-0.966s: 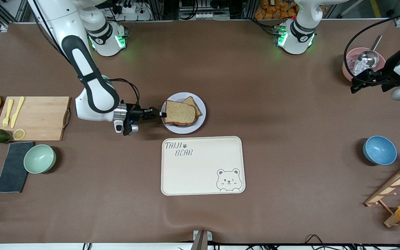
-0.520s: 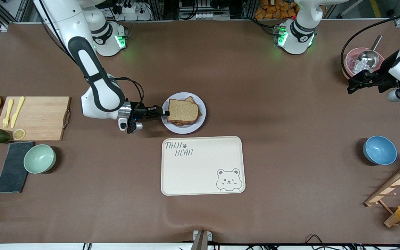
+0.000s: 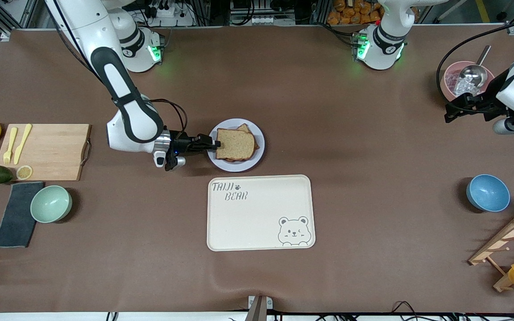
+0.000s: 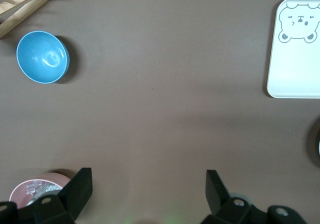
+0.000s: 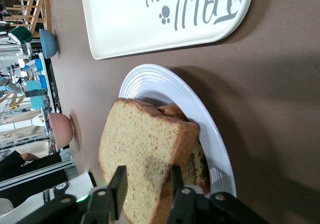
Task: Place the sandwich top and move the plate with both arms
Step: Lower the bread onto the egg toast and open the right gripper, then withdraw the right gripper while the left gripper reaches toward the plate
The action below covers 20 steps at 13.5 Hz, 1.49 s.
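The right gripper (image 3: 214,144) is stretched out level at the edge of the plate (image 3: 257,156), on the side toward the right arm's end of the surface (image 3: 373,223). Its two fingers (image 5: 118,184) are parted a little, with the near edge of the bread slice (image 3: 235,143) lying between them; in the right wrist view one finger is seen above the slice and one below. Whether the fingers press the bread cannot be told. The slice lies flat on top of the stacked sandwich (image 5: 197,159) on the plate, directly ahead of the gripper's tips. A corner of a lower slice (image 3: 244,128) is seen past its edge.

A cream tray (image 3: 260,212) with a bear drawing lies on the surface just beside the plate, nearer to the front camera than the plate.

The left gripper (image 3: 448,117) is held in the air at the left arm's end of the surface, close to a pink bowl (image 3: 449,80) with a metal scoop (image 3: 473,76). Its fingers (image 4: 80,186) are spread wide and nothing is held between them. A blue bowl (image 4: 42,57) is seen below it on the surface.
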### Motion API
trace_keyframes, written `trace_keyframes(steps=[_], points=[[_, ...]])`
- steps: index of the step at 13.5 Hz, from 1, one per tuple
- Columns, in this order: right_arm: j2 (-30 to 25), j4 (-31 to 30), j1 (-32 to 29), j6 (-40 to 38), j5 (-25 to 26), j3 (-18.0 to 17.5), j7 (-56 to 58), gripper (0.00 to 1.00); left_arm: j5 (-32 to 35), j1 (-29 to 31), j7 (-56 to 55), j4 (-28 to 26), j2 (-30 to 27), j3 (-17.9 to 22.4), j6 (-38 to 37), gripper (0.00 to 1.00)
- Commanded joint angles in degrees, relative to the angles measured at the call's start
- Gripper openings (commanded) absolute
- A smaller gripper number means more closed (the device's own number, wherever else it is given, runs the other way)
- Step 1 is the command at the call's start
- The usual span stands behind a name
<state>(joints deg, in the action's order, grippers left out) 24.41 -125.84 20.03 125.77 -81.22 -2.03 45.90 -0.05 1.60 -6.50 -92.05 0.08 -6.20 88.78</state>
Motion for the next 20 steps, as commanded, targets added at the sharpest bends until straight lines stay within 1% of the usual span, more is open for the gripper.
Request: trace_keyframes(steps=[1, 3, 5, 7, 9, 12, 13, 14, 15, 16, 17, 19, 20], points=[[-0.94, -0.54, 0.45, 0.35, -1.75, 0.62, 0.69, 0.47, -0.04, 0.24, -0.27, 0.2, -0.17, -0.4, 0.25, 1.0], [-1.29, -0.02, -0.95, 0.0, -0.44, 0.97, 0.33, 0.47, -0.04, 0.25, -0.27, 0.29, -0.17, -0.4, 0.25, 1.0], [-1.38, 2.0, -3.49, -0.09, 5.42, 0.97, -1.23, 0.46, -0.04, 0.33, -0.27, 0.46, -0.17, -0.4, 0.25, 1.0], [-1.38, 5.15, -5.78, -3.84, 11.67, 1.06, -5.53, 0.46, -0.21, 0.42, -0.36, 0.29, -0.17, -0.4, 0.25, 1.0], [-1.47, 8.67, -8.41, -6.06, 17.99, 0.97, -9.93, 0.47, -2.31, 0.59, -0.53, 0.2, -0.08, -0.4, 0.34, 1.0], [-1.38, 14.47, -10.97, -10.36, 24.77, 0.97, -16.95, 0.47, -5.03, 0.68, -0.53, -0.15, 1.41, -0.4, 1.3, 1.0], [-1.3, 16.58, -11.85, -10.55, 28.18, 0.97, -18.98, 0.47, -6.96, 0.77, -0.53, -0.58, 2.02, -0.4, 1.65, 1.0], [-1.3, 17.99, -12.81, -11.24, 29.96, 0.97, -20.31, 0.47, -8.98, 0.95, -0.53, -1.55, 2.2, -0.31, 2.7, 1.0], [-1.3, 19.57, -14.04, -13.08, 30.5, 1.06, -20.76, 0.48, -9.87, 0.86, -0.53, -2.77, 2.2, -0.31, 4.28, 1.0], [-1.12, 21.76, -15.36, -15.01, 32.77, 1.23, -20.94, 0.52, -10.06, 0.86, -0.53, -4.27, 2.2, -0.4, 6.64, 1.0], [-1.38, 22.91, -15.55, -15.55, 35.66, 2.28, -21.28, 0.63, -10.23, 0.6, -0.62, -5.41, 2.47, -0.4, 8.14, 1.0], [-1.38, 26.34, -16.69, -15.82, 42.16, 3.95, -23.22, 0.93, -13.9, 0.86, 0.51, -9.36, 2.91, -0.48, 13.23, 1.0], [-1.73, 27.83, -16.52, -15.82, 45.33, 5.7, -23.22, 1.0, -15.93, 0.77, 0.61, -10.68, 3.26, -0.4, 14.65, 1.0]])
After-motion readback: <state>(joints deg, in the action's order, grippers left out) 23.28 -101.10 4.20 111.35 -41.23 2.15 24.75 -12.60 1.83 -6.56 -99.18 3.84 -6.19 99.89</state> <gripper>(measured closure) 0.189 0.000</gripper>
